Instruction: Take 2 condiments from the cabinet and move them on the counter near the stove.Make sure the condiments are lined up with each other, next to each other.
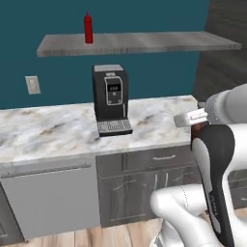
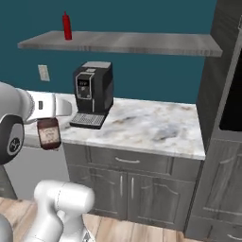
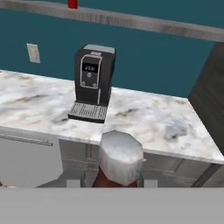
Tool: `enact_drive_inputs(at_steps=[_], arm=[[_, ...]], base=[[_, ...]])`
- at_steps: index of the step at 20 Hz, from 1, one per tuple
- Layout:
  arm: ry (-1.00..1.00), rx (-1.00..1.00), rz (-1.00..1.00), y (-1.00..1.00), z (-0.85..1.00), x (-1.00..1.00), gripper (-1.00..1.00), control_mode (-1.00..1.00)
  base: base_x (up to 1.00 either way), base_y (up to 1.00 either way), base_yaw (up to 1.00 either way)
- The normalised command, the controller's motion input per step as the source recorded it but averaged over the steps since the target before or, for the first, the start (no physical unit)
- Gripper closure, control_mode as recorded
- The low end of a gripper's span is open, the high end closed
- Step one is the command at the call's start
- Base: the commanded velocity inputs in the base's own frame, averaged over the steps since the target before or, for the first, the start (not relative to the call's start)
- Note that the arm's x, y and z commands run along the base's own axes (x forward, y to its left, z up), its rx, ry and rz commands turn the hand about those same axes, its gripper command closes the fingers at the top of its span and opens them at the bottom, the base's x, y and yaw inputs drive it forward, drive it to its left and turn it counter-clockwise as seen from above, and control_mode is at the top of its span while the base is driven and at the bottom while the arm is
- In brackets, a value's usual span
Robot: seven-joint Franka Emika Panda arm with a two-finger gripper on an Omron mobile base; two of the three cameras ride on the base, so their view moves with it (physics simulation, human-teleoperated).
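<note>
My gripper (image 2: pixel 49 124) is shut on the squat dark brown condiment bottle (image 2: pixel 49 134) with a pale label, held in the air in front of the long marble top. In the hand view the bottle's silver cap (image 3: pixel 121 155) sits between my fingertips (image 3: pixel 74 183). In the left base view a sliver of the brown bottle (image 1: pixel 197 129) shows beside the arm. The slim red squeeze bottle (image 1: pixel 88 28) (image 2: pixel 67 26) stands upright at the left end of the cabinet (image 1: pixel 144 42) (image 2: pixel 132 42), the grey wood shelf on the teal wall. The stove and its counter are out of view.
A black coffee machine (image 1: pixel 112 99) (image 2: pixel 92 92) (image 3: pixel 92 81) stands on the long marble top (image 1: pixel 48 128) (image 2: pixel 151 125) below the shelf. Grey drawers and doors (image 2: pixel 127 179) run beneath it, with a dishwasher front (image 1: pixel 48 198) at the left. A tall dark unit (image 2: pixel 222 118) rises at the right.
</note>
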Motion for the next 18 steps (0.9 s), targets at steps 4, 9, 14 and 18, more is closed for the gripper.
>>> enact_drive_inputs(at_steps=[4, 9, 14, 18], arm=[[0.00, 0.00, 0.00, 0.00, 0.00, 0.00, 1.00, 1.00], [0.00, 0.00, 0.00, 0.00, 0.00, 0.00, 1.00, 1.00], [0.00, 0.00, 0.00, 0.00, 0.00, 0.00, 1.00, 1.00], [0.00, 0.00, 0.00, 0.00, 0.00, 0.00, 1.00, 1.00]], base=[[-0.40, 0.05, 0.59], [-0.15, 0.18, 0.83], [-0.14, 0.10, 0.83], [-0.10, 0.10, 0.78]])
